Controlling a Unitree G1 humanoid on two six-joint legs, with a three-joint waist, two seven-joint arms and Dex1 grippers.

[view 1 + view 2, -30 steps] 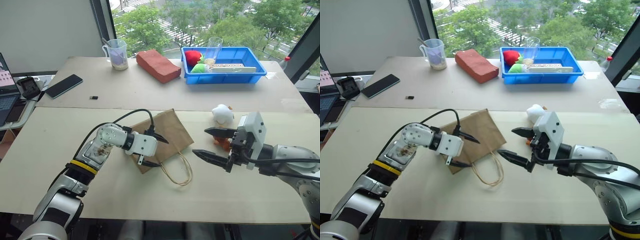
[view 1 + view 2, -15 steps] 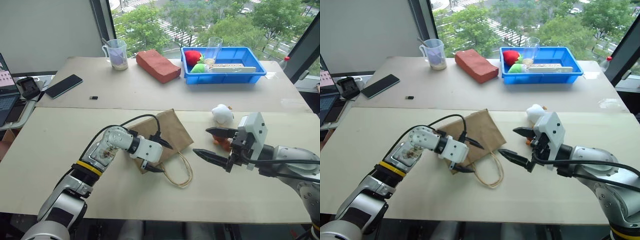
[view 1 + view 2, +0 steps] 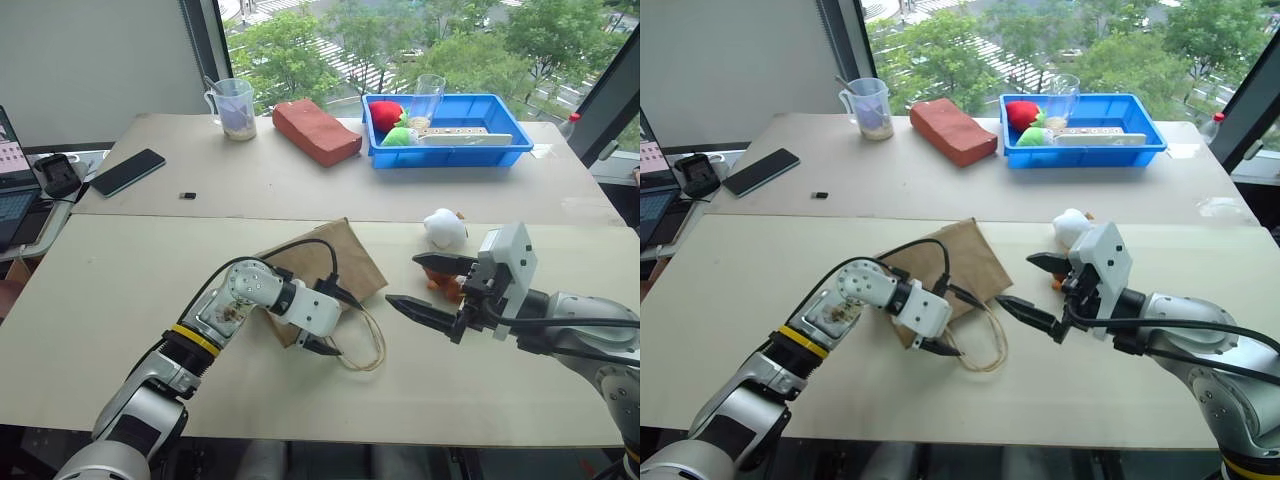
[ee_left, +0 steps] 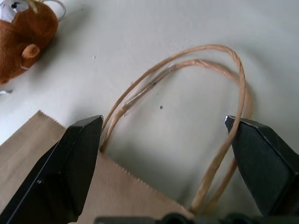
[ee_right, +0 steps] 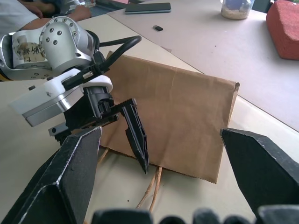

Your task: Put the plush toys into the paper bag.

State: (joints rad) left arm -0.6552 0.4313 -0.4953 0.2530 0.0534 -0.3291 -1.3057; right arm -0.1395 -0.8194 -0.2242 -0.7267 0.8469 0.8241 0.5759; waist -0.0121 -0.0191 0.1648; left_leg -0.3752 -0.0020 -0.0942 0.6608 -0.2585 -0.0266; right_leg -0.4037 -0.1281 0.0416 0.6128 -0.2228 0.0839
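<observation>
The brown paper bag [image 3: 335, 258] lies flat on the near table, its cord handles [image 3: 366, 347] spread toward me. My left gripper [image 3: 347, 326] is open at the bag's mouth edge, one finger on each side of the handles [image 4: 187, 65]. Farther right, my right gripper [image 3: 402, 281] hovers open and empty, pointing at the bag [image 5: 187, 121]. The white plush toy [image 3: 444, 227] sits behind the right gripper. The brown monkey plush [image 4: 23, 39] lies on the table beyond the handles, mostly hidden behind the right gripper in the eye views.
On the far table stand a blue bin [image 3: 500, 148] holding a red plush [image 3: 385, 113], a green plush [image 3: 400, 136] and a glass [image 3: 428, 100]. A reddish brick block [image 3: 315, 130], a measuring cup [image 3: 233, 108] and a phone [image 3: 127, 171] lie further left.
My left gripper has slid to the right along the bag, from its near edge to the mouth and handles, staying open. The right gripper has kept still.
</observation>
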